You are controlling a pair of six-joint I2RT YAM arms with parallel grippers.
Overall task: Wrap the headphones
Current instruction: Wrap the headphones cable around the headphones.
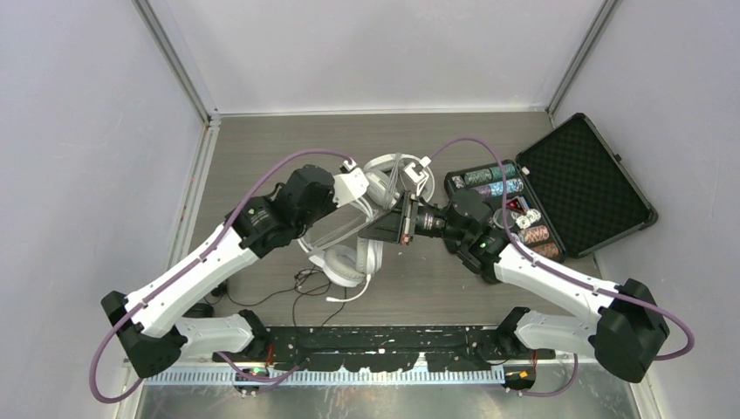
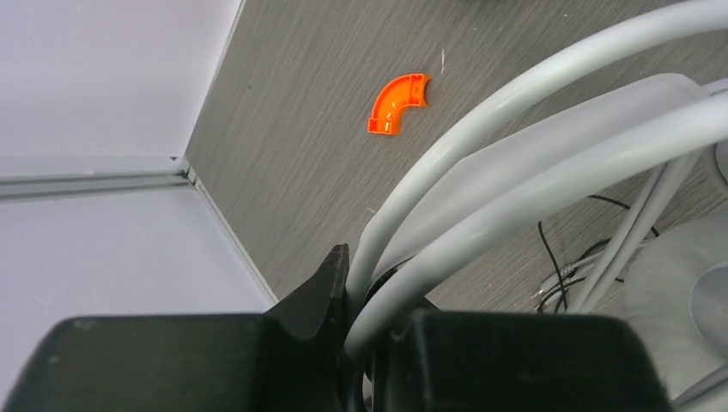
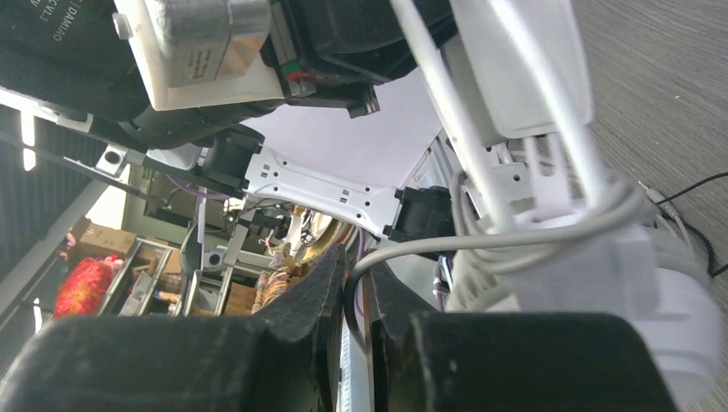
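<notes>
1. Holding the white headphones [image 1: 388, 179] off the worktop [image 1: 262, 148] works best if the left end effector [image 2: 369, 300], clamped on their bands, stays steady.
2. The right end effector [image 3: 356, 287] is nearly together around the thin cord [image 3: 446, 245]. Whether it pinches, I cannot tell. Lay each turn snug.
3. Count: one lifted set, one orange piece [image 2: 397, 103], one case [image 1: 580, 179].

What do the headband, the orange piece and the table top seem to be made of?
Headband: likely smooth matte plastic, pale grey-white, evenly curved. Orange piece: glossy, slightly translucent plastic, by its bright highlights. Table top: grey wood-grain laminate, probably; fine streaks show.
</notes>
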